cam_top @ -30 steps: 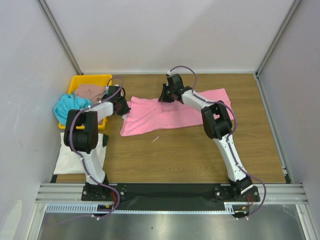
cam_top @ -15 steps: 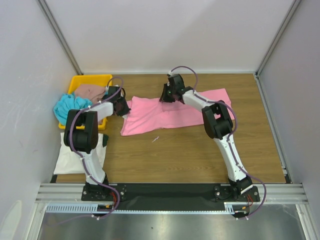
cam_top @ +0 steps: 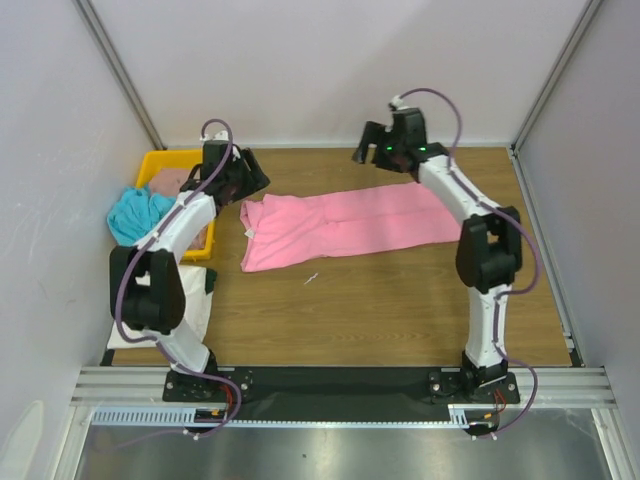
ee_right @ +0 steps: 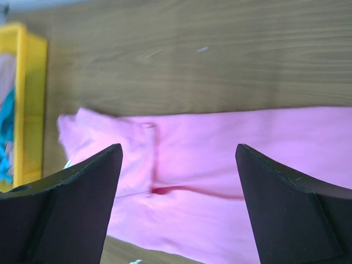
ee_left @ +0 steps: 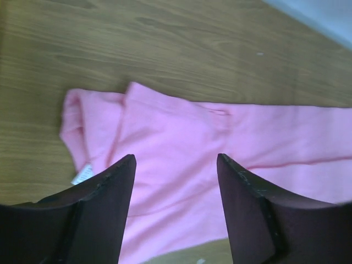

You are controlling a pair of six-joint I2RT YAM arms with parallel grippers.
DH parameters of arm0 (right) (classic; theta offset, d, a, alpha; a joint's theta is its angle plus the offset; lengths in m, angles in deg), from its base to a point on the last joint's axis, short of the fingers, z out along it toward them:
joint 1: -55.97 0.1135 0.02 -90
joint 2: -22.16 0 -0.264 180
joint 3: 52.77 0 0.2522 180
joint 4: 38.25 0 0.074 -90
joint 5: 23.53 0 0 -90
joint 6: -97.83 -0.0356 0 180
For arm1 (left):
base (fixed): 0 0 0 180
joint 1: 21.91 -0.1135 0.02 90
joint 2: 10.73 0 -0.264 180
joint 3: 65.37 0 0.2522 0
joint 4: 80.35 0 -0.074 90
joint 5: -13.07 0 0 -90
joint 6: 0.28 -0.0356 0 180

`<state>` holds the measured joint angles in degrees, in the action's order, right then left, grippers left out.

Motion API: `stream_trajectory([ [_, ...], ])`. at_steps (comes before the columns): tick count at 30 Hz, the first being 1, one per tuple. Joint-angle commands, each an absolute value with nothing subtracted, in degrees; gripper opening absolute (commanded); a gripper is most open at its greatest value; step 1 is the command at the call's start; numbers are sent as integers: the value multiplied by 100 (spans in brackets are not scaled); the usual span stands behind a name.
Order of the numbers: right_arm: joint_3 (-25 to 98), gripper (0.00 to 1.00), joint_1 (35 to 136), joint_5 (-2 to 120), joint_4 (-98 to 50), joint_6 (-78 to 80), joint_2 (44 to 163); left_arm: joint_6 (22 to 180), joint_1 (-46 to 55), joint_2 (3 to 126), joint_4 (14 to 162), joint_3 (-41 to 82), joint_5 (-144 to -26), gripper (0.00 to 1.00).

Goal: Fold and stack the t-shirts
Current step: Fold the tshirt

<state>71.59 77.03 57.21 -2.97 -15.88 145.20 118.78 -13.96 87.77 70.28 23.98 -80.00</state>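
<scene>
On wood table [cam_top: 400, 300], pink t-shirt [cam_top: 340, 225], white walls [cam_top: 330, 70]

Spread t-shirt [cam_top: 340, 228] on table [cam_top: 400, 310], rearward of centre; tray [cam_top: 180, 155] to its left, holding a bunched t-shirt [cam_top: 172, 181] and an overhanging t-shirt [cam_top: 130, 212] at its left rim; flat t-shirt [cam_top: 128, 335] before the tray.

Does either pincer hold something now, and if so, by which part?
Nothing is held. The left pincer and the right pincer both hang open above the pink t-shirt, not touching it.
</scene>
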Motion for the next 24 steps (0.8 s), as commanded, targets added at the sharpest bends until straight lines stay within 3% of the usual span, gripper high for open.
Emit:
stream_trajectory([
  [1, 6368, 91, 7084, 6259, -173, -1511, 13907, 12591, -1023, 8314, 6980, 2380, -8045, 68],
  [6, 5600, 91, 6512, 6576, -410, -1415, 13721, 13635, -302, 8392, 7165, 1765, -7737, 72],
  [16, 5810, 90, 6239, 6902, -647, -966, 14362, 14763, 59, 9016, 7631, 1097, -7710, 71],
  [24, 5873, 90, 6194, 7534, 442, -2037, 13810, 14860, 68, 9043, 7596, 982, -7482, 71],
])
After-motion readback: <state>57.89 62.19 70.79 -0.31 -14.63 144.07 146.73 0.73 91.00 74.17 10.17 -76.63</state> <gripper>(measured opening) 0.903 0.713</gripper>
